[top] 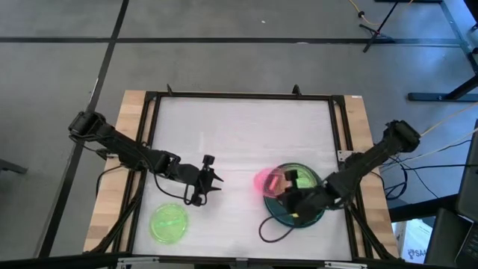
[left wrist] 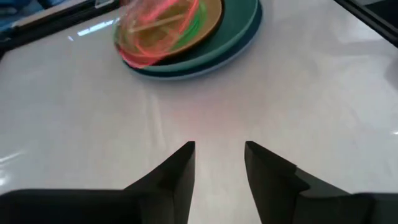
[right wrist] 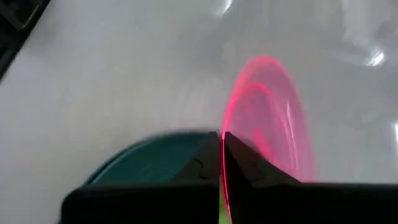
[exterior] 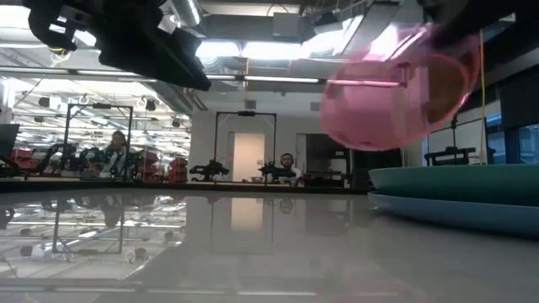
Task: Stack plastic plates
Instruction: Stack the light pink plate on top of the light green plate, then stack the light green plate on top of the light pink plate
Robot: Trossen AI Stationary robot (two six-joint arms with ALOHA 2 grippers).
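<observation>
A translucent pink plate [top: 267,181] hangs tilted in the air over the left edge of a stack [top: 299,213]. The stack's bottom is a blue-grey plate [exterior: 455,212]. On it lies a teal-green plate [exterior: 472,183], then an orange-tan one [left wrist: 208,18], with neon green [top: 301,178] showing on top. My right gripper [right wrist: 222,146] is shut on the pink plate. A single neon-green plate [top: 170,223] lies flat near the table's near-left corner. My left gripper [left wrist: 219,163] is open, high over bare table to the left of the stack, and holds nothing. My right gripper pinches the pink plate's rim [right wrist: 227,127] between its two shut fingers, coming from the table's right and slanting down. The plate is lifted clear and stands tilted, almost on edge, with its body [right wrist: 267,118] reaching away from the fingers toward the table's left.
The white table top [top: 239,134] lies within a dark frame [top: 149,134] with wooden strips along both sides. A black cable loop [top: 267,228] lies near the stack. In the low view, people [exterior: 114,150] sit in the room far behind the table.
</observation>
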